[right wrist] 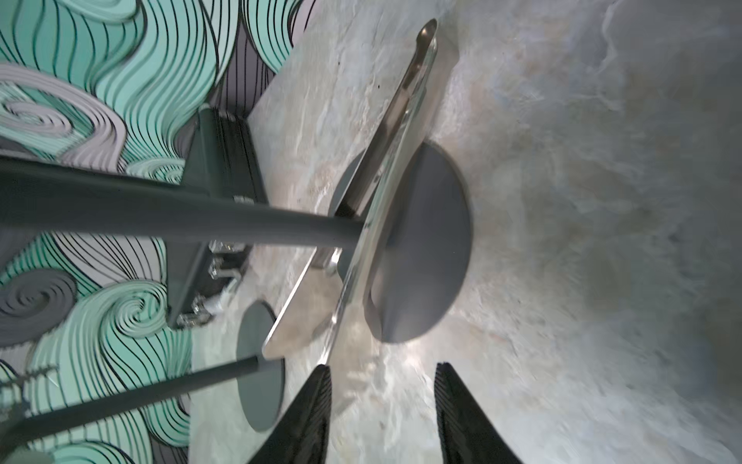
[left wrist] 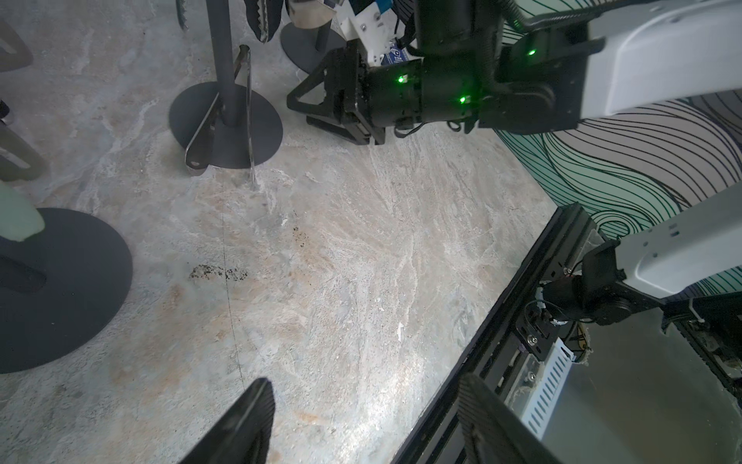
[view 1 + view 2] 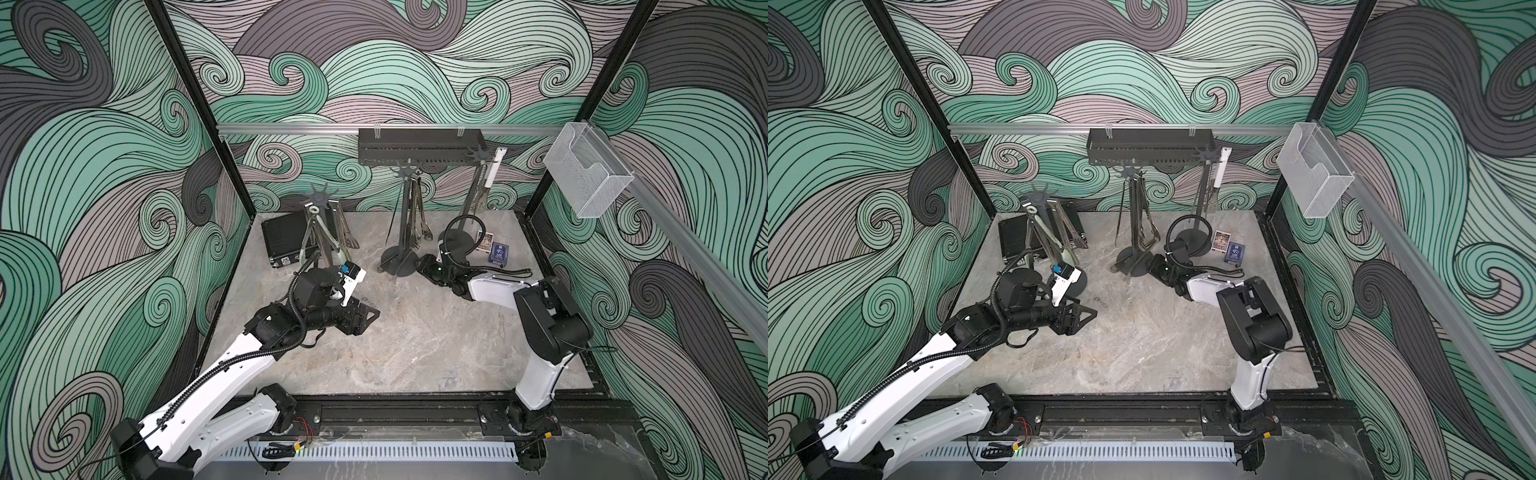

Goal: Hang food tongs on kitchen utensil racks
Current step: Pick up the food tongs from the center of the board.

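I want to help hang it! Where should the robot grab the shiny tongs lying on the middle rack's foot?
Probably one arm of the steel tongs, just above its flat tip, coming from the side where the right gripper hovers open. The rack pole stands tight against their middle, leaving no room there.

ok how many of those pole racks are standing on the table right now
3. The left rack stands in front of the black case, the middle rack is mid-table towards the back, and the right rack is at the back beside the card boxes. No others show.
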{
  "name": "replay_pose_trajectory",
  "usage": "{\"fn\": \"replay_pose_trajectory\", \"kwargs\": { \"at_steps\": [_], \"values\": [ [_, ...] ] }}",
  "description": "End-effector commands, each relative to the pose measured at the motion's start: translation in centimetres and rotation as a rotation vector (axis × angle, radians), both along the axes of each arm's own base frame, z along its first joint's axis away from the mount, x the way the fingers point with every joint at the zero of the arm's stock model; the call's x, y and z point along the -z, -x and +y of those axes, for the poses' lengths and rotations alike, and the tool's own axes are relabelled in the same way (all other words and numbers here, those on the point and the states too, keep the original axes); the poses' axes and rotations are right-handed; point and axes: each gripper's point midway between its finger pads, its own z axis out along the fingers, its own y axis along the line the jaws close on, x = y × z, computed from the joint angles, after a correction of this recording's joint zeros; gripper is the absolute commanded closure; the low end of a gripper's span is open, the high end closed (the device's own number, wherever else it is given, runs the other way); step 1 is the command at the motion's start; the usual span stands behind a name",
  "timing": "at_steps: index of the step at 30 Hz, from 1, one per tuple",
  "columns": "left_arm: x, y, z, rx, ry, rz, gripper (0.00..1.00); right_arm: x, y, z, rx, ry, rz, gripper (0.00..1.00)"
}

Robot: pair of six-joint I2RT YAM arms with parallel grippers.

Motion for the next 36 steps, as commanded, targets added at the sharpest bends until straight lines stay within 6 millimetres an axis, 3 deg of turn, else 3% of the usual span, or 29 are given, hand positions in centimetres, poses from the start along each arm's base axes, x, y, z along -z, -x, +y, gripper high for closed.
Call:
{"fn": "replay_pose_trajectory", "kwargs": {
  "at_steps": [1, 9, 24, 36],
  "values": [
    [-0.8, 0.0, 0.1, -0.01, 0.028, -0.021, 0.27, -1.2, -3.2, 0.6, 0.109, -0.135, -0.07, 0.53],
    [-0.5, 0.1, 0.1, -0.007, 0.026, -0.016, 0.27, 2.3, -4.8, 1.2, 0.208, -0.33, -0.054, 0.51],
    [-0.7, 0.1, 0.2, -0.01, 0.03, -0.025, 0.27, 3.8, -5.5, 1.8, 0.222, -0.398, -0.02, 0.51],
    [-0.6, 0.1, 0.3, -0.013, 0.027, -0.026, 0.27, 5.3, -6.4, 2.6, 0.236, -0.462, 0.02, 0.55]
  ]
}}
